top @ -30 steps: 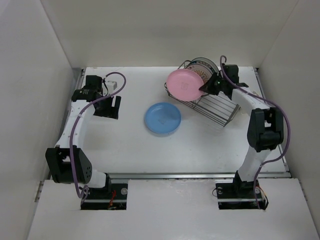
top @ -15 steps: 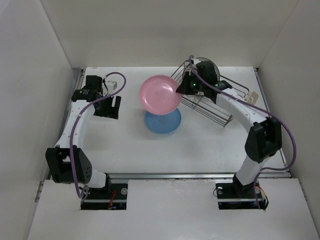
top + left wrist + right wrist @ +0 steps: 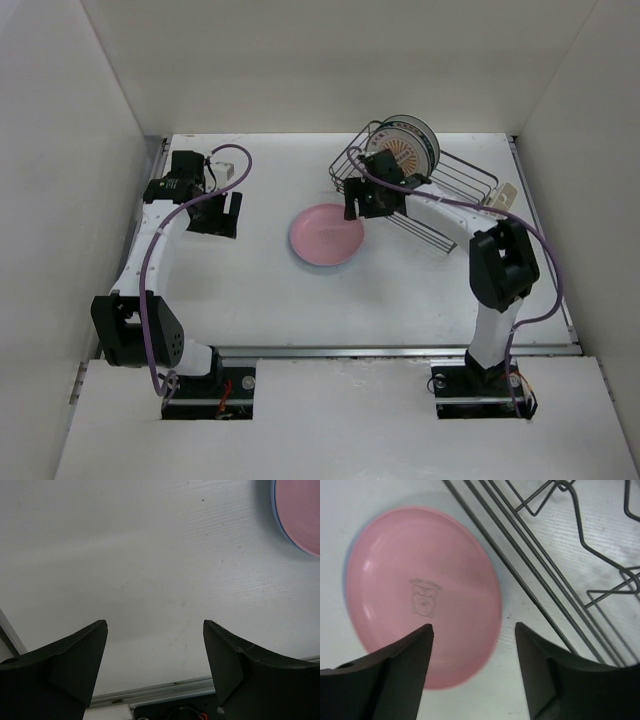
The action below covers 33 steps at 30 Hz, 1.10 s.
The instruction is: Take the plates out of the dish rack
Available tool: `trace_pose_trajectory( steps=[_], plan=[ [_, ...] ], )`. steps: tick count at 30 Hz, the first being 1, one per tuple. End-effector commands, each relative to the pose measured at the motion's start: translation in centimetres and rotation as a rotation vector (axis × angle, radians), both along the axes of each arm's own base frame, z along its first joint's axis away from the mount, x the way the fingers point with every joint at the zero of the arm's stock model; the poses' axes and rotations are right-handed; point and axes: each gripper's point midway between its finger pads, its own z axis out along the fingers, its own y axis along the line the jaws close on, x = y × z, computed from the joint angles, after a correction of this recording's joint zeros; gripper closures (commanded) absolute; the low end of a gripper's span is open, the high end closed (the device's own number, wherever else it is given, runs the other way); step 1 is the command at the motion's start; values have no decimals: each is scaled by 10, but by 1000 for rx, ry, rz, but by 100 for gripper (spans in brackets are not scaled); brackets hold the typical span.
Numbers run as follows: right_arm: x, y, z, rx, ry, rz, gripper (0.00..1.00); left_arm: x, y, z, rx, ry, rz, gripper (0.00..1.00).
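A pink plate (image 3: 327, 235) lies flat on the table, stacked on a light blue plate whose rim (image 3: 350, 550) peeks out at its edge. My right gripper (image 3: 358, 208) hovers open over the pink plate's (image 3: 420, 595) right edge, its jaws (image 3: 472, 627) holding nothing. The dark wire dish rack (image 3: 462, 167) stands just behind it. In it stand upright a white plate with an orange centre (image 3: 402, 155) and a dark-ringed one (image 3: 427, 135). At the far left my left gripper (image 3: 218, 215) stays open and empty over bare table (image 3: 155, 625).
A beige cutlery holder (image 3: 503, 195) hangs at the rack's right end. The rack's base wires (image 3: 545, 580) run close to the right of the stacked plates. White walls enclose the table on three sides. The pink plate (image 3: 300, 515) shows at the corner of the left wrist view.
My right arm carried the pink plate out of the rack to the left, set it down on the blue plate and opened its jaws. The left arm has not moved.
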Motion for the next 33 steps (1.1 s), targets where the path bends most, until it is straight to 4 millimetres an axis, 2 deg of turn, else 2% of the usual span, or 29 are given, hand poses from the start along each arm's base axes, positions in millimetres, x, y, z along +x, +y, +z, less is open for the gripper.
trace_pose_trajectory(
  steps=[1, 2, 3, 4, 6, 8, 9, 11, 12, 14, 15, 16, 18, 20, 22, 23, 25, 26, 27, 28, 29, 33],
  plan=[
    [6, 17, 32, -16, -94, 31, 24, -2, -2, 12, -7, -36, 3, 26],
    [6, 14, 48, -14, -122, 19, 7, -3, -2, 9, -6, -27, 3, 26],
    [2, 14, 56, -26, -142, 27, 1, -3, -2, 9, -6, -27, 3, 26],
    [3, 12, 69, -26, -170, 24, 1, -3, -2, 9, -6, -27, 3, 26],
    [2, 6, 110, -3, -252, 9, 1, -6, -2, 9, -6, -27, 3, 26],
    [4, -3, 138, 3, -325, -4, 1, -6, -2, 9, -6, -27, 3, 26],
    [7, -9, 161, 32, -376, -22, 0, -3, -2, 10, -7, -37, 3, 26],
    [19, -26, 178, 22, -424, -56, 0, -3, -2, 10, -7, -37, 3, 26],
    [35, -47, 182, 9, -438, -115, 0, 0, -2, 8, -7, -39, 3, 26],
    [52, -70, 174, -32, -420, -154, 0, 2, 0, 9, 5, -49, -1, 26],
    [69, -95, 182, -61, -437, -212, 0, 2, 0, 9, 5, -49, -1, 26],
    [81, -102, 165, -83, -403, -230, 0, 8, 1, 14, 13, -74, 3, 26],
    [96, -118, 160, -120, -405, -239, 2, 10, 4, 17, 27, -85, -1, 26],
    [115, -137, 154, -146, -408, -277, 8, 12, 6, 21, 42, -98, -2, 26],
    [130, -144, 160, -139, -437, -284, 15, 13, 8, 18, 56, -90, -5, 26],
    [137, -149, 149, -158, -423, -268, 23, 13, 8, 18, 56, -90, -5, 26],
    [146, -150, 143, -168, -420, -253, 30, 13, 8, 18, 56, -90, -5, 26],
    [150, -147, 134, -166, -402, -241, 38, 14, 10, 15, 64, -80, -1, 26],
    [152, -153, 128, -178, -393, -244, 42, 14, 10, 15, 64, -80, -1, 26],
    [155, -151, 129, -171, -395, -238, 45, 14, 12, 12, 75, -71, 4, 26],
    [155, -156, 129, -173, -394, -247, 47, 14, 12, 12, 75, -70, 5, 26],
    [161, -162, 106, -193, -355, -257, 47, 13, 12, 9, 76, -52, 4, 26]
  ],
)
